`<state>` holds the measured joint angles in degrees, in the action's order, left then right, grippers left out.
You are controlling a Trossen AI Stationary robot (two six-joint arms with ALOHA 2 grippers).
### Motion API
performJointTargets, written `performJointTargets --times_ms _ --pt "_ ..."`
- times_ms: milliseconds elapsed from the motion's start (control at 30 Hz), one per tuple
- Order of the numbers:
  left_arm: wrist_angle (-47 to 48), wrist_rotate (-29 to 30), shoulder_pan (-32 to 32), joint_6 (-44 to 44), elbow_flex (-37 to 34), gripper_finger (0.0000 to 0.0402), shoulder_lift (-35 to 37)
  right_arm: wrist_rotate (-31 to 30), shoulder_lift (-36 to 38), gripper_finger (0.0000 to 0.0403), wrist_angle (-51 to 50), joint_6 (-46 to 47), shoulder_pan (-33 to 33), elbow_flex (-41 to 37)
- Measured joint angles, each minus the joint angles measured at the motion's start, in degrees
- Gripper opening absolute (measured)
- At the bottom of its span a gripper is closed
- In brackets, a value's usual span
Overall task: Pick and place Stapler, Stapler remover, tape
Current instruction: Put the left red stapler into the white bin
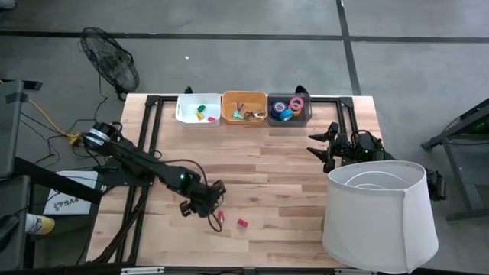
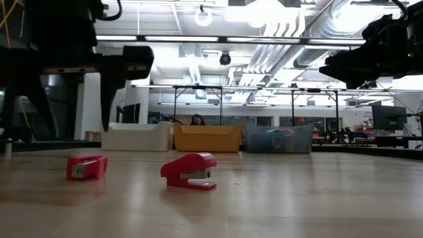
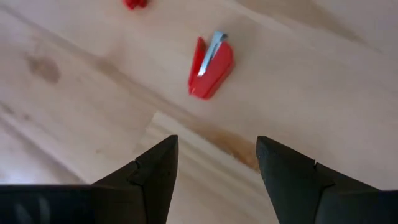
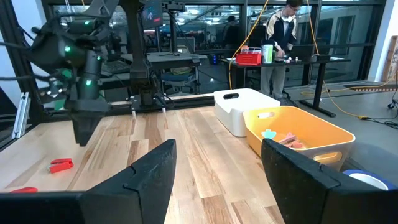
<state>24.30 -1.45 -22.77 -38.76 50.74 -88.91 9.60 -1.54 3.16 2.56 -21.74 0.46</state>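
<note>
While two small red staplers lie loose on the near part of the table, the one that matters is the stapler (image 3: 210,65) just ahead of the left gripper (image 3: 216,163). It rests flat on the wood with nothing touching it, its metal strip showing. In the left wrist view it sits beyond the fingertips and roughly centred in the gap, with its long axis angled across the line between the fingers rather than square to it. A wrist turn looks needed before closing. The second stapler (image 1: 242,223) lies just beside the first, on the side away from the left gripper. The left jaws stand apart and empty, hovering over the wood.

The left arm is clearly nearer. The right gripper (image 1: 327,149) waits well apart near the far right of the table, jaws spread, holding nothing.

The drop-off is at the far edge: a white bin (image 1: 188,116), an orange bin (image 1: 229,116) and a clear bin (image 1: 299,120) with tape (image 1: 285,114) in it.
</note>
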Motion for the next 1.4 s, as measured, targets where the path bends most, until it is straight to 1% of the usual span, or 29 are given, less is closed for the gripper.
performJointTargets --times_ms 167,300,500,633,933,1100,1400 --pt "-2.1 0.1 -1.7 0.0 0.0 0.0212 -2.9 0.0 0.0 0.0227 0.0 0.0 0.0 0.0" --pt "-2.3 -0.1 -1.8 -0.6 0.0 0.0212 -4.6 0.0 0.0 0.0227 0.0 0.0 0.0 0.0" --pt "-5.2 -0.3 -1.7 -3.9 0.0 0.0212 -6.8 0.0 0.0 0.0227 0.0 0.0 0.0 0.0" --pt "-5.4 0.3 -1.6 -5.9 0.2 0.0212 -8.0 0.0 0.0 0.0227 0.0 0.0 0.0 0.0" --pt "-8.5 4.8 -1.7 -10.5 0.2 0.0212 -8.3 0.0 0.0 0.0227 0.0 0.0 0.0 0.0" --pt "-9.6 5.3 -1.7 -13.7 0.1 0.0212 -8.4 0.0 0.0 0.0227 0.0 0.0 0.0 0.0" --pt "-11.4 4.9 -1.6 -15.7 0.0 0.0211 -8.5 0.0 0.0 0.0227 0.0 0.0 0.0 0.0"
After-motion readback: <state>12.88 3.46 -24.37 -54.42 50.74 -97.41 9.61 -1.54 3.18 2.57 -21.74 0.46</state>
